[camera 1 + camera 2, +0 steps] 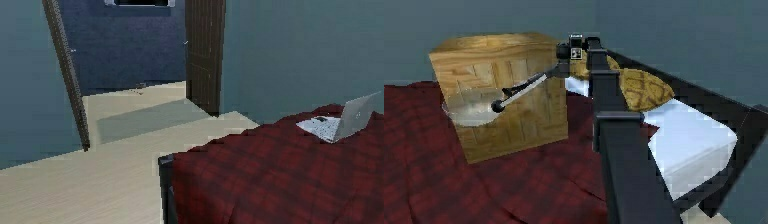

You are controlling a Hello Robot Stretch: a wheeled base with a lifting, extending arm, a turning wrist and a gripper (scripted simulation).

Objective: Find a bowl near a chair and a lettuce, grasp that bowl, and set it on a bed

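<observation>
1. Red plaid cover lies over the bed [270, 175], which takes up the forward view's lower right.
2. Laptop [345, 120], pale, lid raised, sits on the cover near the bed's far edge, at the forward view's right.
3. Pale wood floor [80, 180] runs from the bed's near corner to a doorway with a dark door [205, 55] at its right side. A blue wall lies beyond.
4. Wooden crate [494, 60] stands on the cover in the arm side view.
5. Gold patterned pillow [639, 92] lies right of the crate, against the dark bed frame [714, 100]. A white sheet [689, 140] is exposed below the pillow.
6. Arm [619, 140] reaches over the bed. The gripper [500, 102] points left across the crate's front face.
7. Bowl [466, 110], clear and glassy, is at the fingertips, before the crate's lower left corner and over the cover.
8. Whether the bowl rests on the cover cannot be told, nor whether the gripper holds it. The state of the fingers cannot be told either.
</observation>
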